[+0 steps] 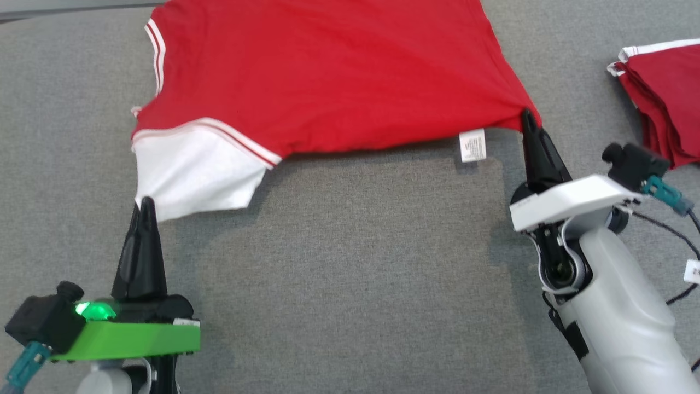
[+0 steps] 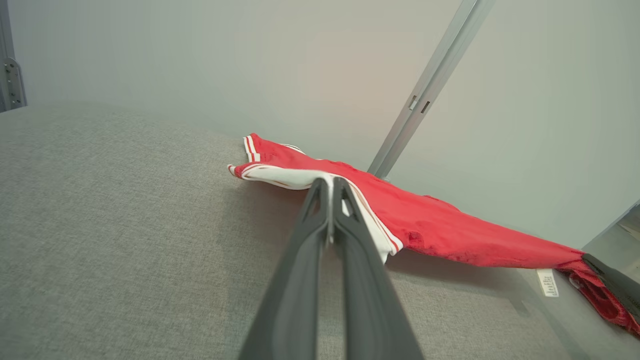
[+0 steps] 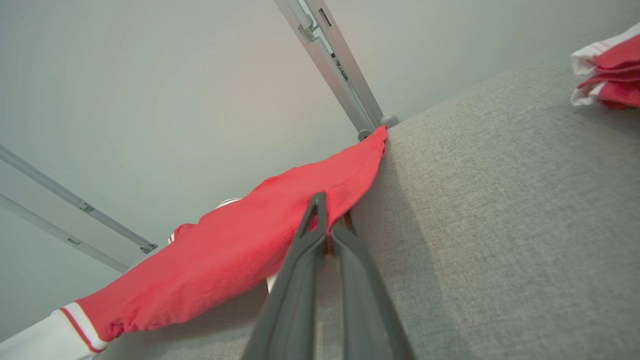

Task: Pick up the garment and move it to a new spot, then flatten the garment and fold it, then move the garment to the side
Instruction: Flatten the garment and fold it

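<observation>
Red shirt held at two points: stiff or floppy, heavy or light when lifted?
Probably floppy: the red shirt drapes between the left gripper and right gripper, creased near the pinches. Likely light: two fingertip pinches hold its near edge off the grey surface. It may wrinkle if dragged.

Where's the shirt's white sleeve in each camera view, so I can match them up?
Head view: white sleeve at left of centre, its corner pinched by the left tool.
Left wrist view: sleeve at centre, at the tool's tips.
Right wrist view: sleeve in the bottom-left corner.
Shared landmark: the striped trim joining it to the red shirt.
</observation>
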Controlling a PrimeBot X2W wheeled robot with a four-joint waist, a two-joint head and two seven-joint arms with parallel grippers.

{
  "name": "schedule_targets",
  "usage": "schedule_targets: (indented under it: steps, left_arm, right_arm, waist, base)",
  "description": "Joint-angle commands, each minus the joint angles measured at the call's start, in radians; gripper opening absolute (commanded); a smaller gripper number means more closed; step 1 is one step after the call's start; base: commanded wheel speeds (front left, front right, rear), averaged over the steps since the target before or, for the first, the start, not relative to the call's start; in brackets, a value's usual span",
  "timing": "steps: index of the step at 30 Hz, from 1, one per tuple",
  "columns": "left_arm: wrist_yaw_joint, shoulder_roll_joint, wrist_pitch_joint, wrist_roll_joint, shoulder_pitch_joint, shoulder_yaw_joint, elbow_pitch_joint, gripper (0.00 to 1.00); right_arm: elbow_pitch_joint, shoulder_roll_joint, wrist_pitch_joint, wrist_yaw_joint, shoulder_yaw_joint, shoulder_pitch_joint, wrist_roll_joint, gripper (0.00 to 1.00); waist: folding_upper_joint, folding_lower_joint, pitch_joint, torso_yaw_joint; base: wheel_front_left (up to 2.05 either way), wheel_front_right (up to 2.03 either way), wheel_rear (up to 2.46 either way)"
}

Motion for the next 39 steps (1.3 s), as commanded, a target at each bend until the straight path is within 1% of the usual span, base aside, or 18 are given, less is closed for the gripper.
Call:
schedule_targets:
  steps: [1,9,14,17,26,33,36,39]
  left_arm:
    - [0.007,-0.005,0.005,-0.009,0.038,-0.002,-0.001,0.0]
    - [0.023,-0.017,0.011,-0.014,0.2,-0.019,0.053,0.0]
    - [0.021,-0.014,0.005,-0.009,0.265,-0.019,0.086,0.0]
    - [0.024,-0.014,0.002,-0.005,0.303,-0.023,0.08,0.0]
    - [0.048,0.0,0.016,0.005,0.408,-0.026,-0.015,0.0]
    - [0.067,0.003,0.04,0.004,0.505,-0.041,-0.078,0.0]
    - [0.072,-0.003,0.047,-0.003,0.534,-0.051,-0.089,0.0]
    - [0.078,-0.008,0.049,-0.01,0.535,-0.053,-0.087,0.0]
  right_arm:
    - [-0.017,-0.006,-0.005,0.0,-0.012,0.05,-0.003,0.0]
    - [-0.083,0.026,-0.005,0.0,-0.058,0.284,-0.028,0.0]
    - [-0.117,0.045,-0.005,0.0,-0.065,0.39,-0.059,0.0]
    - [-0.142,0.054,-0.005,0.0,-0.063,0.444,-0.072,0.0]
    - [-0.265,0.07,0.016,0.0,-0.098,0.582,-0.104,0.0]
    - [-0.377,0.079,0.091,0.0,-0.132,0.7,-0.141,0.0]
    - [-0.395,0.082,0.123,0.0,-0.137,0.733,-0.144,0.0]
    - [-0.377,0.086,0.143,0.0,-0.136,0.743,-0.145,0.0]
  waist:
    - [-0.0001,0.0001,-0.072,0.011]
    - [-0.0001,0.0001,-0.197,0.02]
    - [-0.0001,0.0001,-0.262,0.009]
    - [-0.0001,0.0001,-0.29,0.003]
    - [-0.0001,0.0001,-0.327,-0.007]
    - [-0.0001,0.0001,-0.318,-0.019]
    - [-0.0001,0.0001,-0.312,-0.02]
    - [-0.0001,0.0001,-0.307,-0.019]
  base:
    - [0.0,0.0,0.0]
    - [0.0,0.0,0.0]
    - [0.0,0.0,0.0]
    - [0.0,0.0,0.0]
    - [0.0,0.0,0.0]
    - [0.0,0.0,0.0]
    - [0.0,0.0,0.0]
    - [0.0,0.0,0.0]
